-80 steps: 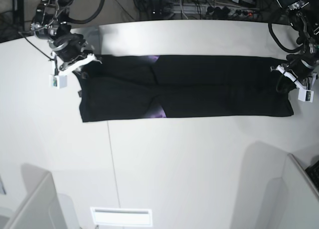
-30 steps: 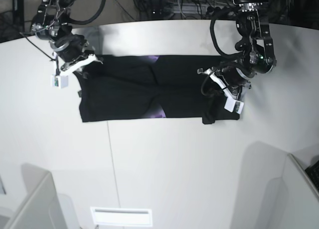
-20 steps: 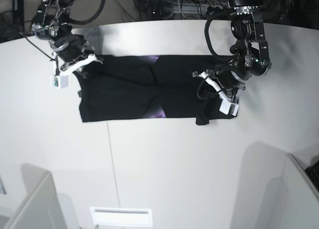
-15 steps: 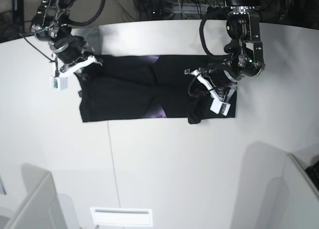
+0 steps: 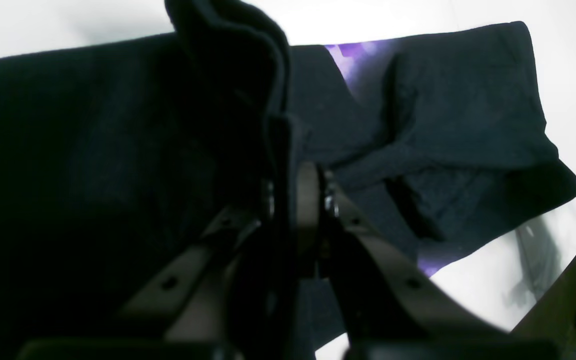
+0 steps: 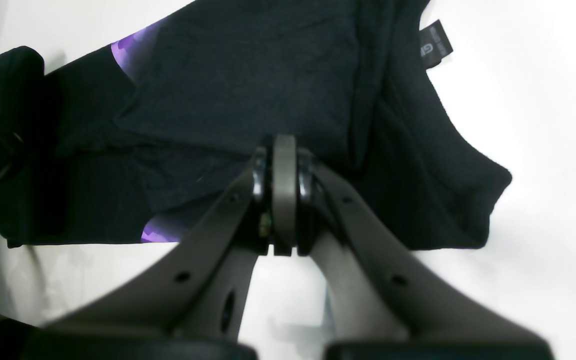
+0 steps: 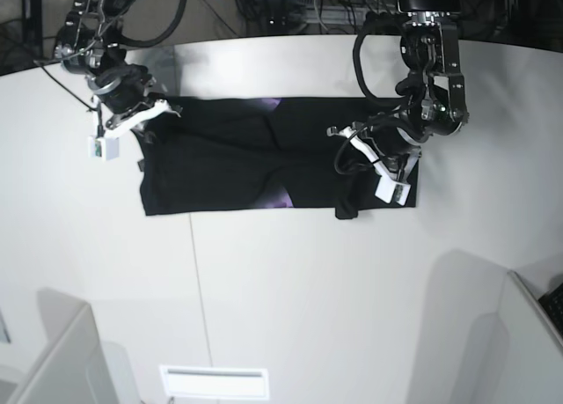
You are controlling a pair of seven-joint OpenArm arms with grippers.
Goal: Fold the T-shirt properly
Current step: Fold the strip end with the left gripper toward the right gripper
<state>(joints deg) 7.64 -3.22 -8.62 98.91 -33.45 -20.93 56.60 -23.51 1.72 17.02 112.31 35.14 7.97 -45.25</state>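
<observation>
Black cloth: T-shirt [image 7: 237,166], long axis across desk [image 7: 290,298].
Left gripper [image 5: 288,200]: jaws clamped on hem, nearer the fold.
Right gripper [image 6: 284,165]: jaws together, at collar end.

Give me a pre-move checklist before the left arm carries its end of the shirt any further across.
1. Left gripper shut on the T-shirt: ok, black cloth is pinched between its jaws.
2. Right gripper shut at the far end: ok; whether it pins cloth: cannot tell.
3. Carried edge even: not ok, a bunch of cloth hangs down below the hem.
4. Laid part flat on the table: ok, apart from creases at the middle.
5. Neck tag tucked in: not ok, it sticks out over the table.
</observation>
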